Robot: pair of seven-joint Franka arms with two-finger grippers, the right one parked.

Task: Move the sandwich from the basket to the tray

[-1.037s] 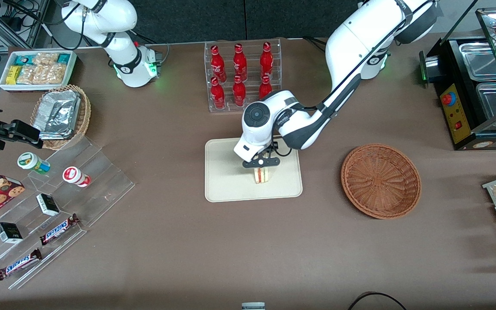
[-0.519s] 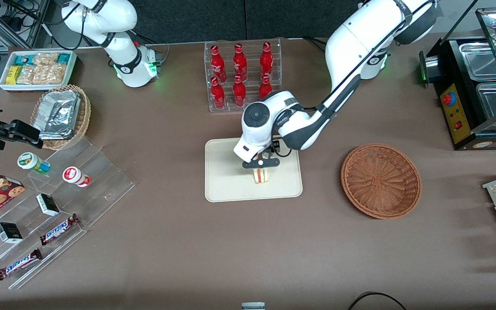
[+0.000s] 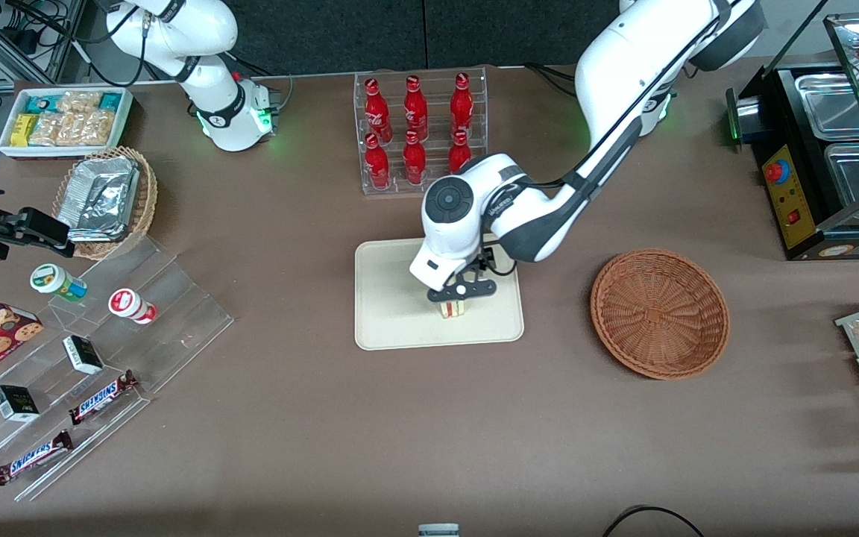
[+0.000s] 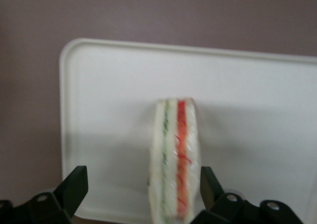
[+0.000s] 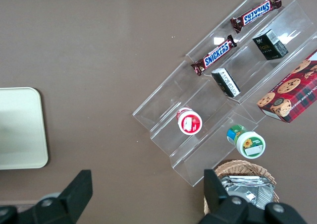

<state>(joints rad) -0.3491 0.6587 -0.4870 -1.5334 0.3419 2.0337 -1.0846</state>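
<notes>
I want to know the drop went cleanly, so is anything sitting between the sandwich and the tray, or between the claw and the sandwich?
Nothing visible. The sandwich stands on edge on the tray, with only bare tray around it. The claw hangs right above it, fingers spread open; one finger is close beside the sandwich. The basket lies empty toward the working arm's end.

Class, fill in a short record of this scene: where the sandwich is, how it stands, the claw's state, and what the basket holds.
sandwich place: sandwich on the tray
sandwich pose: standing on edge
claw: claw just above the sandwich, open, one finger close beside it, the other well apart
basket: basket holds nothing, lies toward the working arm's end
</notes>
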